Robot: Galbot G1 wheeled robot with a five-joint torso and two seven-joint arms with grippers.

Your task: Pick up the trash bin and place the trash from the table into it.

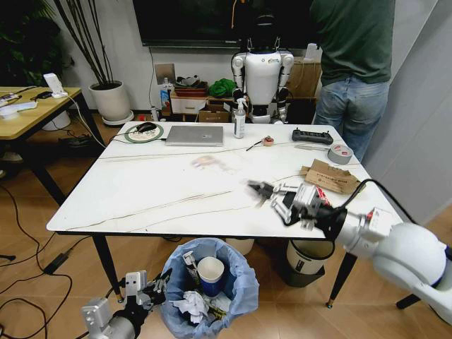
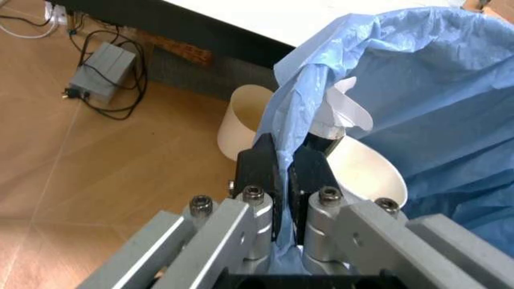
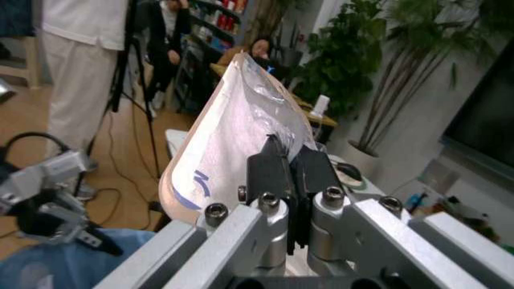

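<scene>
Right gripper pinches wrapper (blue marks—unreadable).

Probably office-lab; laptop, humanoid robot

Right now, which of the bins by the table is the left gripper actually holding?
The trash bin lined with the light blue bag: the left gripper is pinched on its ruffled rim. The cream bin and the black-rimmed bin stand untouched under the table.
</scene>
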